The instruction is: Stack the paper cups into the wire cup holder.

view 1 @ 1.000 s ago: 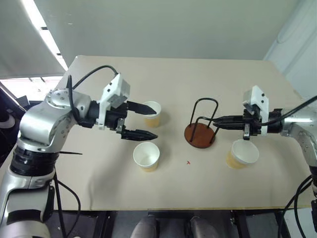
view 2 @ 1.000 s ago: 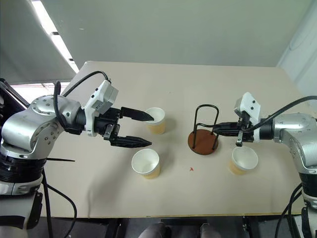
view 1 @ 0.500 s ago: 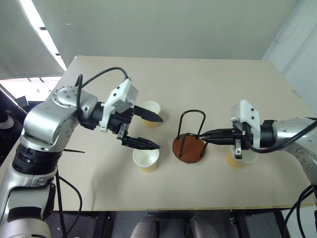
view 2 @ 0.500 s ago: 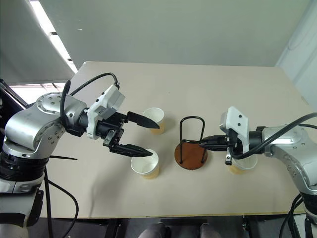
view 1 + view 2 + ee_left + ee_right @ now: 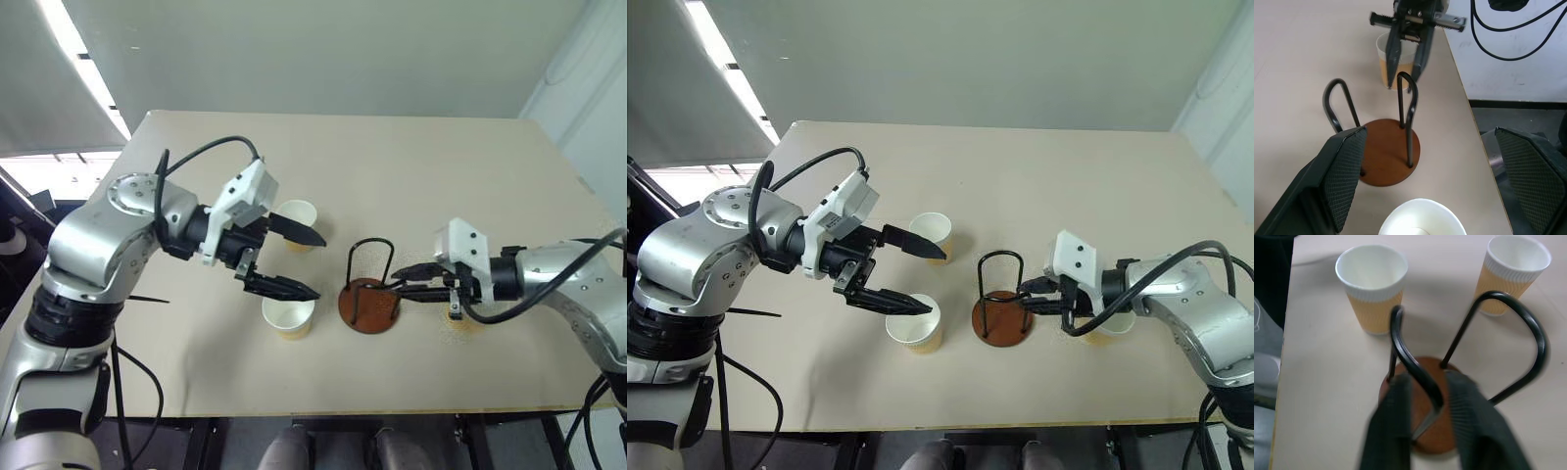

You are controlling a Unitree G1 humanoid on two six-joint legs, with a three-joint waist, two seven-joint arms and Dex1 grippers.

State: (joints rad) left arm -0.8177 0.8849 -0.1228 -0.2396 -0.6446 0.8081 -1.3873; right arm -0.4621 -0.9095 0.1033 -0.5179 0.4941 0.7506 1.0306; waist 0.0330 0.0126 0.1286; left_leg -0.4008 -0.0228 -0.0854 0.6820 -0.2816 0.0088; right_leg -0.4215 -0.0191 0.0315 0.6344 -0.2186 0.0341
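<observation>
- Nothing stacked yet: the round reddish-brown disc base with thin black upright wire loops, the wire cup holder [image 5: 368, 294], stands empty on the pale beige surface [image 5: 411, 176].
- All three small tapered paper cups with white rims and yellow-tan sides sit upright and separate on the surface, none nested.
- Far cup [image 5: 297, 223] is beyond the left gripper's far finger, near cup [image 5: 288, 315] just below its near finger; both sit to the left of the holder.
- Third cup [image 5: 1110, 328] is on the right of the holder, mostly hidden behind the right wrist; the left wrist view shows it upright behind the right gripper's fingers.
- Left gripper [image 5: 302, 264], two black fingers, spread wide and empty, hangs above the surface between the far and near cups, pointing toward the holder, a short gap away from it.
- Right gripper [image 5: 409, 281], black fingers partly apart, reaches the holder from the right; in the right wrist view its fingers [image 5: 1393, 426] straddle one wire loop over the base, a narrow gap with the wire between them. Whether it pinches the wire, cannot tell.
- Judgement: task is at the start; all three cups remain to be picked and dropped into the loops. The holder sits near the left-side cups, so the near cup looks like the likely first pick for the left gripper.
</observation>
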